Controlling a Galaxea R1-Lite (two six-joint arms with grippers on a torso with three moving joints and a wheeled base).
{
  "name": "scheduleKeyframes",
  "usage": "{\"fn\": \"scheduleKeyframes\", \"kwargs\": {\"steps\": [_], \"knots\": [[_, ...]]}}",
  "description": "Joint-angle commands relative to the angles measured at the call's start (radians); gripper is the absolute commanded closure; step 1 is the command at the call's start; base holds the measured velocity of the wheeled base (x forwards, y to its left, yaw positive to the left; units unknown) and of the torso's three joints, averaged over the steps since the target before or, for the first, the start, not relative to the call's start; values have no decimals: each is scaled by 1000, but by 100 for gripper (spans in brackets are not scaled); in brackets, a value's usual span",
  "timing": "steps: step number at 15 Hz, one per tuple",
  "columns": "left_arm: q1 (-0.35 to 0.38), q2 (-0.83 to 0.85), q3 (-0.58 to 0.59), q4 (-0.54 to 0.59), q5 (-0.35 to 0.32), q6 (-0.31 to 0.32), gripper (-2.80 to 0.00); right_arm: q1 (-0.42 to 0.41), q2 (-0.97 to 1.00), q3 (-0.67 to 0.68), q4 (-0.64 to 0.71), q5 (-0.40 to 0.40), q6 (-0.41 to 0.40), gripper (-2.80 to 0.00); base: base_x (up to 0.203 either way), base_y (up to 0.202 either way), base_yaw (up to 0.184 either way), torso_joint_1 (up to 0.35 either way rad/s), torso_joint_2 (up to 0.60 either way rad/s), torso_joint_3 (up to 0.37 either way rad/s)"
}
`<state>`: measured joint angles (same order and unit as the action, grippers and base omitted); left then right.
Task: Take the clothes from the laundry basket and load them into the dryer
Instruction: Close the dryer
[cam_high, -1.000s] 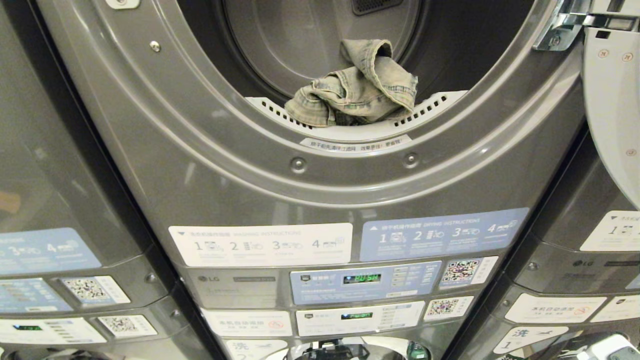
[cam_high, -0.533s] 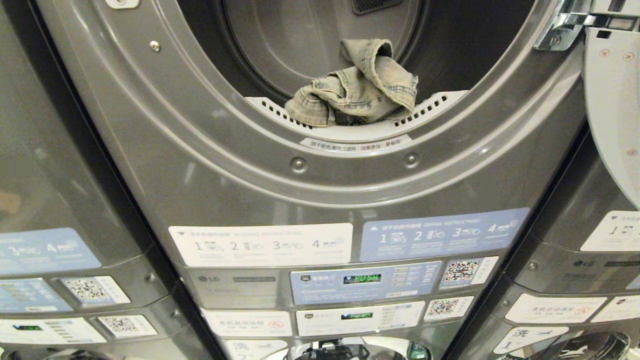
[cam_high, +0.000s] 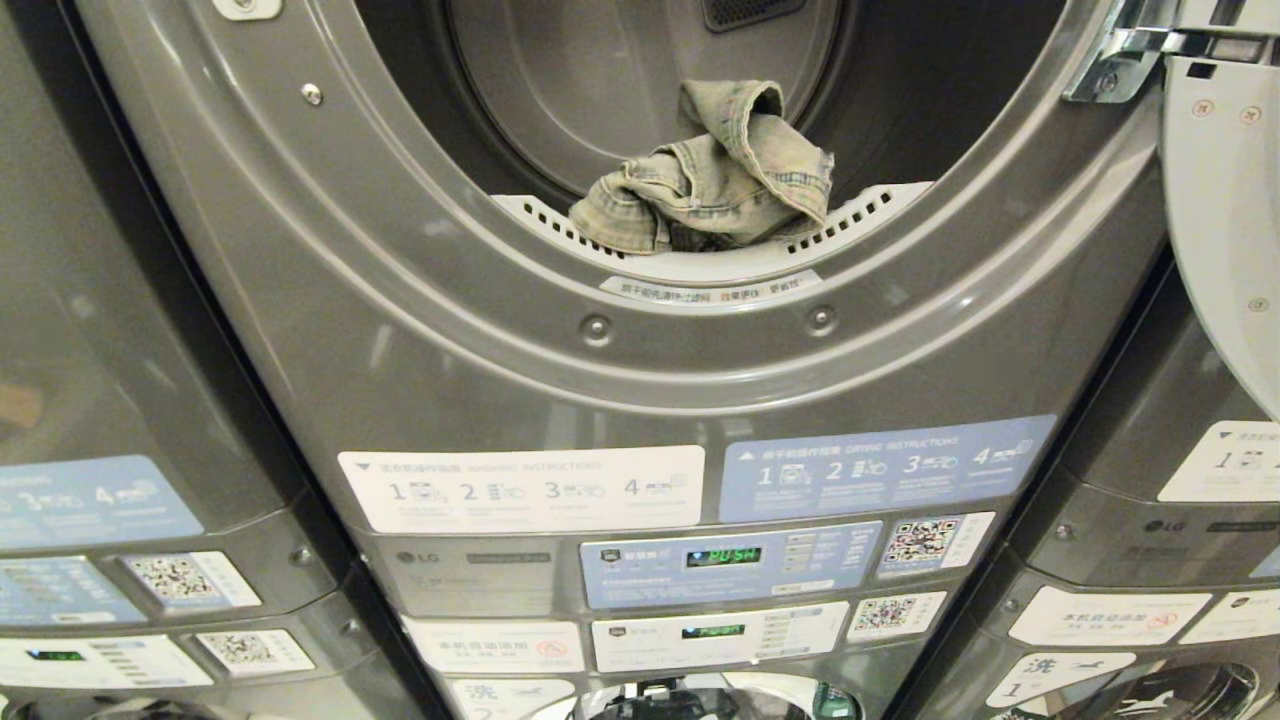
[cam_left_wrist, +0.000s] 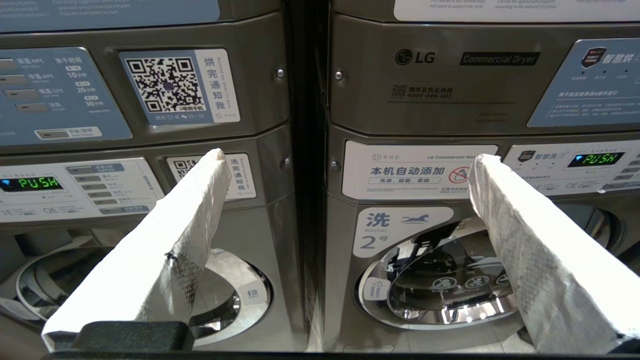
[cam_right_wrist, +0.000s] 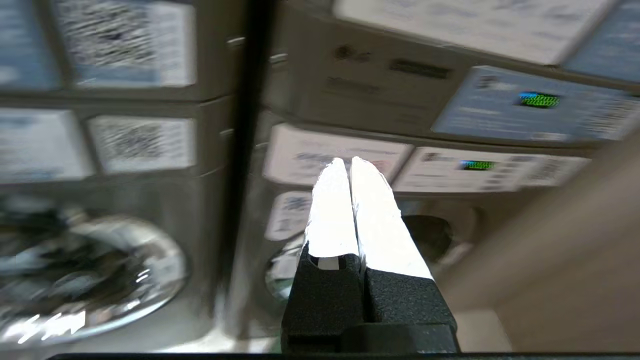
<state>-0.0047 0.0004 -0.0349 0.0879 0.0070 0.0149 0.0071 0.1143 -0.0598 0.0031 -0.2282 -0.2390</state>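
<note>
Right gripper (cam_right_wrist: 350, 167) is pressed closed on nothing, low before the washers; left gripper (cam_left_wrist: 345, 160) is spread wide, empty. Denim garment (cam_high: 710, 180) lies on the dryer (cam_high: 700, 360) door lip, so it may slide out.

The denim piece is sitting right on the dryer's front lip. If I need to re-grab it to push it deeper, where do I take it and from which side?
Take the denim garment by the raised fold at its top, coming straight in through the dryer opening from the front. That fold stands clear of the white lint filter, while the lower edges lie flat against it.
</note>
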Motion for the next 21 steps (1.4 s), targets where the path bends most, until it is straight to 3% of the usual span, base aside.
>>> {"fn": "scheduleKeyframes", "kwargs": {"steps": [1,6,21], "knots": [[0,0,1,0,1,-1,-280,-13,-120,-14,93,114,12,0,0,0,0,0,0,0],[0,0,0,0,1,5,-280,-15,-114,-13,104,127,52,0,-13,0,0,3,1,1],[0,0,0,0,1,-1,-280,-15,-114,-11,92,130,58,0,-192,0,2,2,3,3]]}}
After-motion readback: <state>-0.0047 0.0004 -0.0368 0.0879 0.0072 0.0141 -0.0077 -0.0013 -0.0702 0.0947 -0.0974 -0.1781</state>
